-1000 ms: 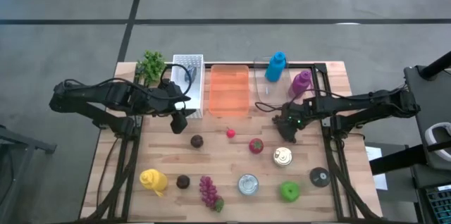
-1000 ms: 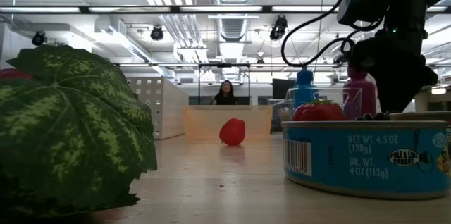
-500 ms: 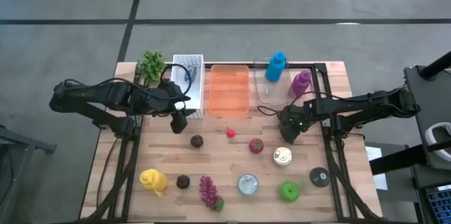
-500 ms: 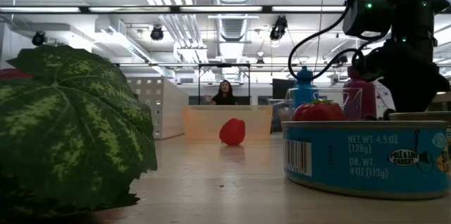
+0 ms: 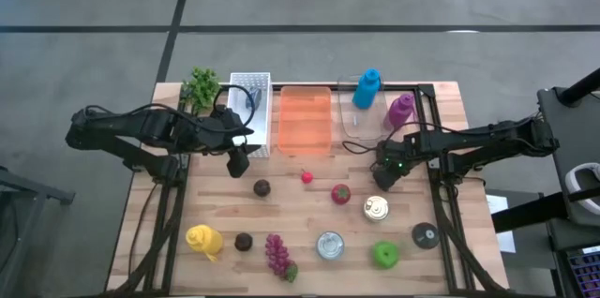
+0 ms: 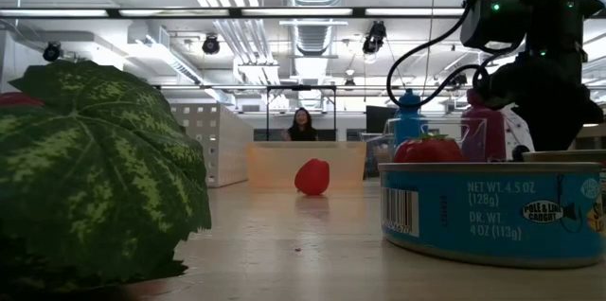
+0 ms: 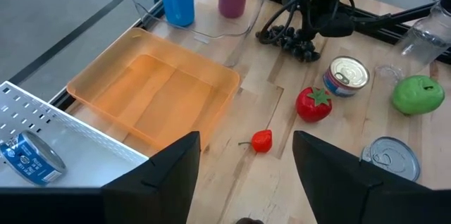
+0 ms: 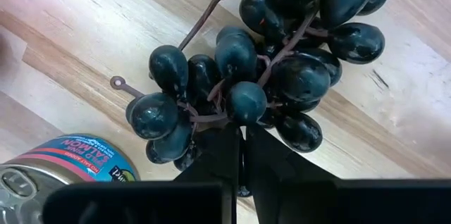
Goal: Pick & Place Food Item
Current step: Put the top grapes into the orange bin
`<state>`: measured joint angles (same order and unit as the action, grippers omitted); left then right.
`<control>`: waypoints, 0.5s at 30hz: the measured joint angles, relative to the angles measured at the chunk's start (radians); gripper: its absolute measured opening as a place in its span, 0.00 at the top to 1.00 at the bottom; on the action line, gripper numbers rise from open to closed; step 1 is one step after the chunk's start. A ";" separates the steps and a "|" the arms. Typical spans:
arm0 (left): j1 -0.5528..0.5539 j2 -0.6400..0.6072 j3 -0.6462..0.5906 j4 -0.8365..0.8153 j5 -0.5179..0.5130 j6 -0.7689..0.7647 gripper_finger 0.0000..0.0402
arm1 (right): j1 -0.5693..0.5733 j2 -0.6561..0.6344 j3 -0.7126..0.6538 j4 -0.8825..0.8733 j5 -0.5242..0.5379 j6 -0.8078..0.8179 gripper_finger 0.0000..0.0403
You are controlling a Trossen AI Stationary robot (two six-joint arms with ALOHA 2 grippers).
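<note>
Bench (image 5: 309, 242): right gripper (image 8: 242, 155) jaws closed on black grapes (image 8: 282, 76); left gripper (image 7: 243, 175) jaws wide. Can (image 6: 492, 208) read "POLE & LINE CAUGHT", "NET WT. 4.5 OZ".

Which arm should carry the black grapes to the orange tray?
Right. Its gripper is shut on the black grapes beside the can. The left gripper is open and waits far off, near the white bin, though closer to the orange tray.

Your wooden tabletop (image 5: 309, 218) carries an orange tray (image 5: 305, 120) near its far edge, cans (image 5: 329, 245) near its front edge.
</note>
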<state>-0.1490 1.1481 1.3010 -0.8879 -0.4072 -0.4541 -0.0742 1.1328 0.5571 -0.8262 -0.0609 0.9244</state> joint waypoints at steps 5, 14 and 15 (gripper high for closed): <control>0.000 0.000 0.000 0.000 0.000 0.000 0.41 | 0.000 0.000 0.000 0.004 0.000 0.003 0.97; 0.000 0.000 0.000 0.000 0.001 0.004 0.38 | 0.000 0.002 0.032 0.006 0.009 0.009 0.97; 0.000 0.000 0.000 0.000 0.001 0.005 0.37 | 0.000 0.002 0.038 0.006 0.010 0.008 0.97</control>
<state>-0.1490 1.1481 1.3010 -0.8882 -0.4063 -0.4496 -0.0738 1.1343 0.5956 -0.8201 -0.0512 0.9322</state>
